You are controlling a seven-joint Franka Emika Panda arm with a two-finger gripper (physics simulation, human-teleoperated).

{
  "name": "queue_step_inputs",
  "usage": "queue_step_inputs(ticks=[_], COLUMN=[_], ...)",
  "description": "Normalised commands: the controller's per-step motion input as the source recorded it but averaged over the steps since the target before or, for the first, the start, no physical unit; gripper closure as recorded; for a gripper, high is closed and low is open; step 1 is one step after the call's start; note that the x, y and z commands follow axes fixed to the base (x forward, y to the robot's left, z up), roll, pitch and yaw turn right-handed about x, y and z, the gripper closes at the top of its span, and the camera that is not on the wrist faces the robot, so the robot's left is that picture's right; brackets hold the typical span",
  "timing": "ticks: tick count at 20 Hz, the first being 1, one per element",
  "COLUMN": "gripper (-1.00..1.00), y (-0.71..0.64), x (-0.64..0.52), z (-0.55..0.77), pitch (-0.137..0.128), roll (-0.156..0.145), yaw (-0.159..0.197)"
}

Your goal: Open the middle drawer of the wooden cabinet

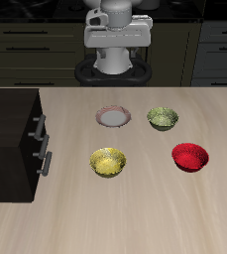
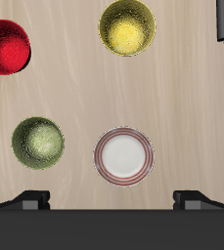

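Overhead, gripper (jaws apart) above table

Readable text: none | Labels, brands, numbers, signs: none visible on the wooden cabinet, the bowls, the plate or the bench | Both views checked, same result

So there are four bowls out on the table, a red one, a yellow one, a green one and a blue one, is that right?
Not quite: there is no blue one. The fourth dish is a white plate with a pinkish rim, as the exterior view shows. The red bowl, the yellow bowl and the green bowl are there as you say.
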Motion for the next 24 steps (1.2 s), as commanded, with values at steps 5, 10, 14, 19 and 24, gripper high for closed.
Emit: queue_step_inputs(ticks=[5, 10, 14, 19, 24], gripper=[-1.0, -1.0, -1.0, -1.0, -1.0], y=[0.06, -0.05, -0.07, -0.07, -0.03], x=[0.03, -0.02, -0.03, -0.05, -0.03], z=[0.08, 0.01, 0.0, 0.0, 0.0], pitch=[-0.01, -0.001, 0.002, 0.005, -0.002], roll=[0.016, -0.009, -0.016, -0.011, -0.006], yaw=[0.003, 0.007, -0.001, -0.003, -0.002])
